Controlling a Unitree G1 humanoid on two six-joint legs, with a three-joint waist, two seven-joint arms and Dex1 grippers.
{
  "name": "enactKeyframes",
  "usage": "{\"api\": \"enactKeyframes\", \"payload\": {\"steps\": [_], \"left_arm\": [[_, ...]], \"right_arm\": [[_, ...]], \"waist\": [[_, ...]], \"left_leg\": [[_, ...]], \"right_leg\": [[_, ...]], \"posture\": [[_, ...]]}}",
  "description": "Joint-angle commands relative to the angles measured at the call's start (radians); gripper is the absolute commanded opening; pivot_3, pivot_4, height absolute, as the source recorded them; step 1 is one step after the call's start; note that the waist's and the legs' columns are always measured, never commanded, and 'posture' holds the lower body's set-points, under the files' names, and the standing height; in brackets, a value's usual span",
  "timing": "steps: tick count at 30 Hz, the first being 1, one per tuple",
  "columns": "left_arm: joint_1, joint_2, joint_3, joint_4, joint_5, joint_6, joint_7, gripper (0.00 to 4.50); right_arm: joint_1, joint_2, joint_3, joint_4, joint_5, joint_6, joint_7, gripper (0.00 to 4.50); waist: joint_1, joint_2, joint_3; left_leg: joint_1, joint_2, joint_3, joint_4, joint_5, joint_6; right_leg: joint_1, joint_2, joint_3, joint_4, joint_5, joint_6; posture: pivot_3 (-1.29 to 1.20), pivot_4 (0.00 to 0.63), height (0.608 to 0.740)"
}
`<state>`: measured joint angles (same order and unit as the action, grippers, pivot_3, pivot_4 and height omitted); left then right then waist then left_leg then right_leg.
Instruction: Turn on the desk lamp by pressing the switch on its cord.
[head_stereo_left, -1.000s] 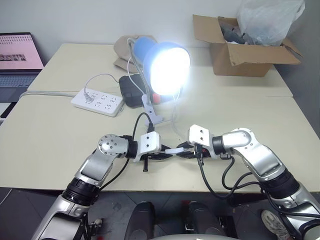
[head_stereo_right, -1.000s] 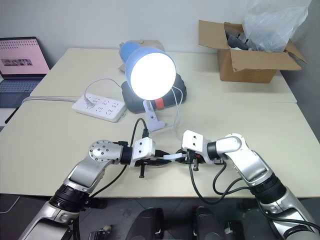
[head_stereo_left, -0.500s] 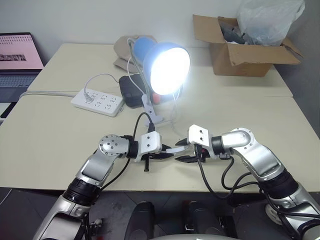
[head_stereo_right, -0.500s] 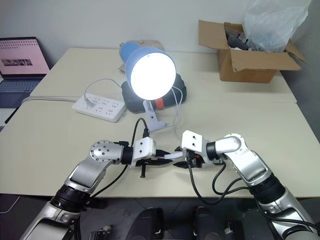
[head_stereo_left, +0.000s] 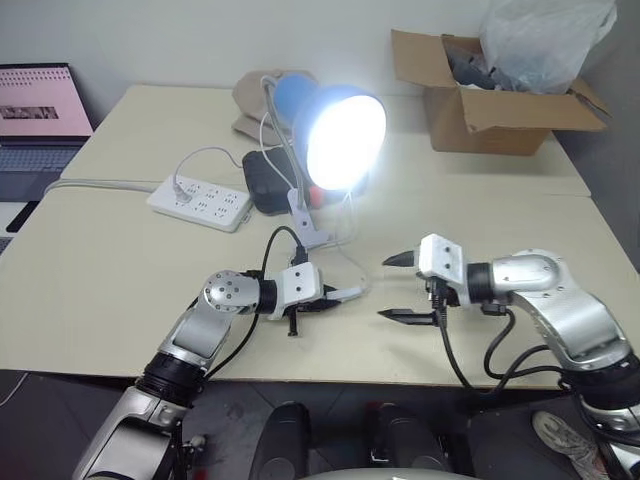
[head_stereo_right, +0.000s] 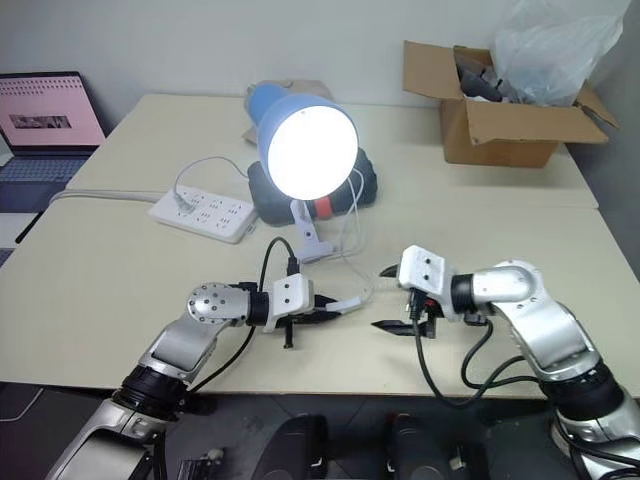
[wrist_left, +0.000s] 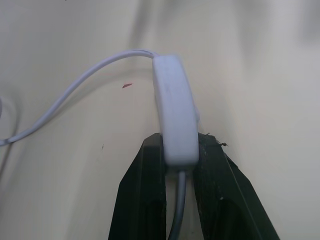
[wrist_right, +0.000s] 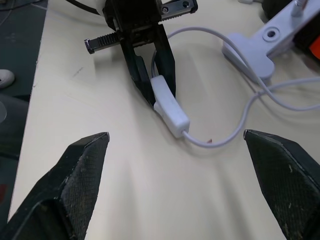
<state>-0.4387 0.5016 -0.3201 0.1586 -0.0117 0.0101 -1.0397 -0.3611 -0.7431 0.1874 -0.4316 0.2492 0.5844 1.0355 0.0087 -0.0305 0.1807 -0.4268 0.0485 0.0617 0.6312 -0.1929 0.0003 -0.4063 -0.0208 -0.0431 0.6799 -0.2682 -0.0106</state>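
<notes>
Desk (head_stereo_left: 110, 270): pale cream top, two sections butted together, carrying everything below.

Desk lamp (head_stereo_left: 345, 135): blue bell shade, bulb lit and glaring toward the viewer, silver gooseneck rising from a white clip base that lies on the desk just behind the two hands.

Cord (wrist_right: 235, 127): thin white wire, looping from the clip base across the desk to the switch and on past it.

Switch (wrist_left: 174, 117): small white oblong, lying near the front edge of the desk between the two hands, one end caught in the left hand, the other end free and pointing toward the right hand.

Left hand (head_stereo_left: 328, 300): black fingers (wrist_left: 145, 200) pressed together on the near end of the switch, one on each side, pointing toward the right hand (the wire runs out between them).

Right hand (head_stereo_left: 400, 287): fingers (wrist_right: 80, 165) spread wide, holding nothing, apart from the switch and facing it.

Power strip (head_stereo_left: 198, 203): white, multi-socket, on the left part of the desk with a white plug in it.

Black pouch (head_stereo_left: 262, 183): behind the lamp base, a red item beside it.

Cardboard box (head_stereo_left: 490, 95): open, far right corner, a clear plastic bag (head_stereo_left: 545, 40) bulging from it.

Laptop (head_stereo_left: 40, 105): open, screen lit, off the desk's left end.
</notes>
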Motion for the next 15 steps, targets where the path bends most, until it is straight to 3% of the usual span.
{"api": "enactKeyframes", "payload": {"steps": [1,6,7,15], "left_arm": [[-0.057,-0.029,0.016,0.061,0.006,-0.074,0.026,0.40],[-0.090,-0.048,0.010,0.134,0.003,-0.101,0.013,0.40],[-0.094,-0.049,0.010,0.140,-0.002,-0.101,0.003,1.11],[-0.099,-0.037,0.043,0.109,-0.057,-0.050,-0.054,2.57]], "right_arm": [[0.079,-0.066,-0.101,-0.106,0.029,0.036,-0.027,4.50],[0.154,-0.089,-0.143,-0.163,0.048,0.069,-0.066,4.50],[0.163,-0.091,-0.147,-0.168,0.048,0.071,-0.073,4.50],[0.202,-0.096,-0.152,-0.176,0.052,0.064,-0.107,4.50]], "waist": [[0.006,0.000,0.000],[0.002,0.000,0.000],[0.000,0.000,0.000],[-0.001,0.000,0.000]], "left_leg": [[0.000,0.000,-0.001,0.000,0.000,0.000],[0.000,0.000,0.000,0.000,0.000,0.000],[0.000,0.000,0.000,0.000,0.000,0.000],[0.000,0.000,0.000,0.000,0.000,0.000]], "right_leg": [[0.000,0.000,-0.001,0.000,0.000,0.000],[0.000,0.000,0.001,0.000,0.000,0.000],[0.000,0.000,0.000,0.000,0.000,0.000],[0.000,0.000,0.000,0.000,0.000,0.000]], "posture": [[0.00,0.150,0.740],[0.00,0.150,0.740],[0.00,0.150,0.740],[0.00,0.150,0.740]]}}
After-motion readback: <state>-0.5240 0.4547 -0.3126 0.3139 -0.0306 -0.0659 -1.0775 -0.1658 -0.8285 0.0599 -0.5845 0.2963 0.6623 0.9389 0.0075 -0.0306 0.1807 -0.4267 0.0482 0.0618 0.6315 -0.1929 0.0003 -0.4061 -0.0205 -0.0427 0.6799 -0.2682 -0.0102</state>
